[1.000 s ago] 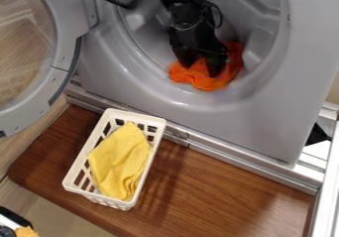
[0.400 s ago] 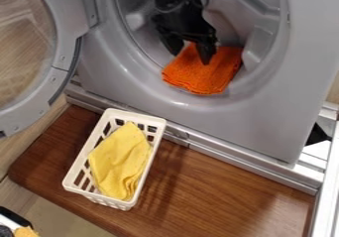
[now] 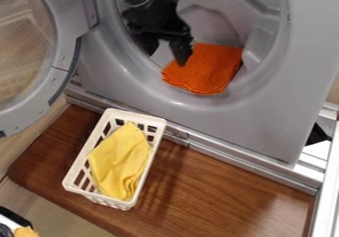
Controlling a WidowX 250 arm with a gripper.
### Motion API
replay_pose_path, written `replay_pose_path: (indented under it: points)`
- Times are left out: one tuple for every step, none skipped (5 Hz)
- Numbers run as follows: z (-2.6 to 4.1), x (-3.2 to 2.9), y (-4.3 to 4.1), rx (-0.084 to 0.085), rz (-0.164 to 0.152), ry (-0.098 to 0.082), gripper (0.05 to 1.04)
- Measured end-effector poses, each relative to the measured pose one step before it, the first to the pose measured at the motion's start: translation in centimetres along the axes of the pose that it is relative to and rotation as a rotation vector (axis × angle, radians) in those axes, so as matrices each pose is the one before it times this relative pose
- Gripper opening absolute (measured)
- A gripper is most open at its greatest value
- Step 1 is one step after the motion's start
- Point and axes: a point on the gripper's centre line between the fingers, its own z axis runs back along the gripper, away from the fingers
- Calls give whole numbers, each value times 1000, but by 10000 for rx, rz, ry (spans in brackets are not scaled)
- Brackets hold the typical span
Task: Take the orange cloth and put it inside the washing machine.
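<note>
The black gripper [image 3: 167, 57] hangs in the round opening of the grey washing machine [image 3: 218, 117], at the upper left edge of the orange cloth. Its two fingers stand apart, with the right one in front of the cloth's left corner; whether it touches the cloth I cannot tell. The orange cloth [image 3: 206, 68] lies fairly flat on the lower part of the opening, inside the rim.
A white plastic basket [image 3: 153, 124] holding a yellow cloth [image 3: 121, 160] stands on the brown wooden board [image 3: 218, 196] below the machine. The machine's round door [image 3: 61, 72] stands swung out at the left. Metal rails run along the machine's base.
The gripper has let go of the orange cloth and moved up and left. The cloth, bunched up before, has spread out flatter. The basket has stayed put.
</note>
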Motion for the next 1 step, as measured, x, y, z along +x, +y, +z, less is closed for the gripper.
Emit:
replay_pose_path:
  points:
    - [439,-2900,-351,87,-230,773,1000]
